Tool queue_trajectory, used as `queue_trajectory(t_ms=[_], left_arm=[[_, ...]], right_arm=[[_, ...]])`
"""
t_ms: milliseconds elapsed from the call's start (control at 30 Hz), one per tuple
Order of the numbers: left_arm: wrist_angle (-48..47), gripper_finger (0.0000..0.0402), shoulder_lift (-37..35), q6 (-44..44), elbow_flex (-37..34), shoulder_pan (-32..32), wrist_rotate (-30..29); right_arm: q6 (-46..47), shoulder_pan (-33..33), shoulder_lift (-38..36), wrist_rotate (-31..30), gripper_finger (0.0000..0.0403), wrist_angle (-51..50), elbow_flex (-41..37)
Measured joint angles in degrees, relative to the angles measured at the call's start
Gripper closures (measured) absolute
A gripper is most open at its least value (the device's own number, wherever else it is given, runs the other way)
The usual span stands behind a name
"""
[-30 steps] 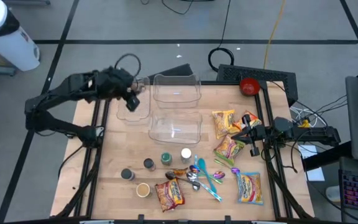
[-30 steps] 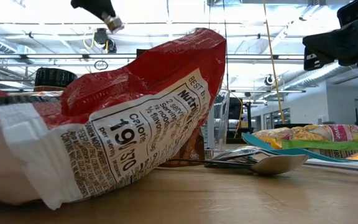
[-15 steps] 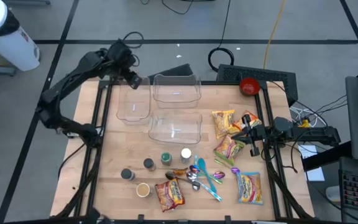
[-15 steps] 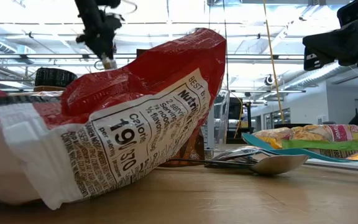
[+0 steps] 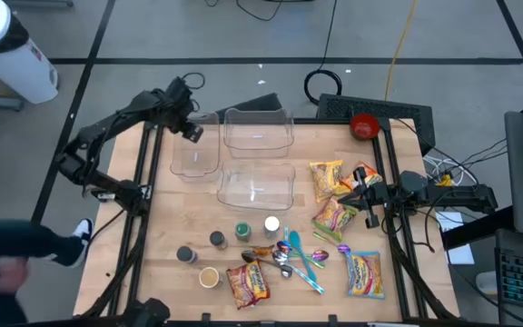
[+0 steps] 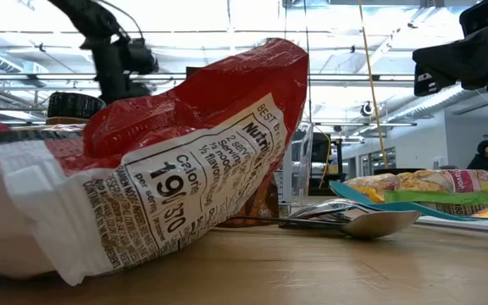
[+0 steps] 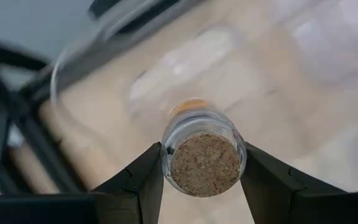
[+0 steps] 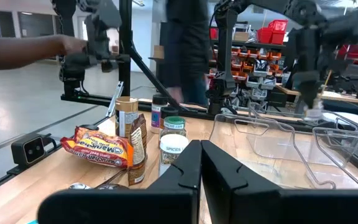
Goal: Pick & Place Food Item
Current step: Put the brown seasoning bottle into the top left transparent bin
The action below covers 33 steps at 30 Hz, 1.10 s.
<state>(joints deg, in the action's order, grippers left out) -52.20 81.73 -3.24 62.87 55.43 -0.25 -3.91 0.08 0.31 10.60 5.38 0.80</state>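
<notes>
The bench (image 5: 166,227) carried clear tubs and snack packets. Above the narrow clear tub (image 5: 195,152) at its far left corner, the left gripper (image 7: 201,163) was clamped on a cork-stoppered jar (image 7: 202,151). The right gripper (image 5: 350,196) rested fully together beside packets.

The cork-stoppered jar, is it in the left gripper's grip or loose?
Gripped. The left gripper holds the cork-stoppered jar between its fingers, over the small clear container.
</notes>
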Motion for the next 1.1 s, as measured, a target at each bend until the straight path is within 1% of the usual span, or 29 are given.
queue_trajectory(t_ms=[67,167,367,467,533,700,867,1100], left_arm=[[3.76,0.0222,0.00,-1.59,-2.45,0.40,-1.49],[9.01,0.0222,-0.02,-2.94,-5.48,1.25,0.29],[14.64,0.0222,0.80,-4.90,-9.00,2.43,-0.09],[14.76,0.0222,0.79,-6.39,-9.31,3.22,-3.53],[15.10,0.0222,0.76,-6.54,-9.31,3.31,-4.20],[15.68,0.0222,0.84,-6.98,-9.31,3.79,-1.79],[15.53,0.0222,3.63,-7.02,-9.27,4.05,1.42],[15.35,0.0222,9.31,-7.02,-7.38,4.29,0.11]], right_arm=[[0.00,0.02,0.00,-0.01,0.0403,-0.02,-0.02],[0.00,0.01,0.00,0.00,0.0403,-0.02,-0.02],[0.00,0.00,0.00,-0.01,0.0403,-0.02,0.00],[0.00,0.01,0.00,0.01,0.0403,-0.01,-0.01],[-0.01,0.01,0.00,-0.01,0.0403,-0.01,-0.01],[0.00,0.00,0.00,0.00,0.0403,-0.02,-0.01],[-0.02,0.00,0.00,-0.01,0.0403,0.00,0.00],[-0.01,0.00,0.00,-0.01,0.0403,-0.02,-0.01]])
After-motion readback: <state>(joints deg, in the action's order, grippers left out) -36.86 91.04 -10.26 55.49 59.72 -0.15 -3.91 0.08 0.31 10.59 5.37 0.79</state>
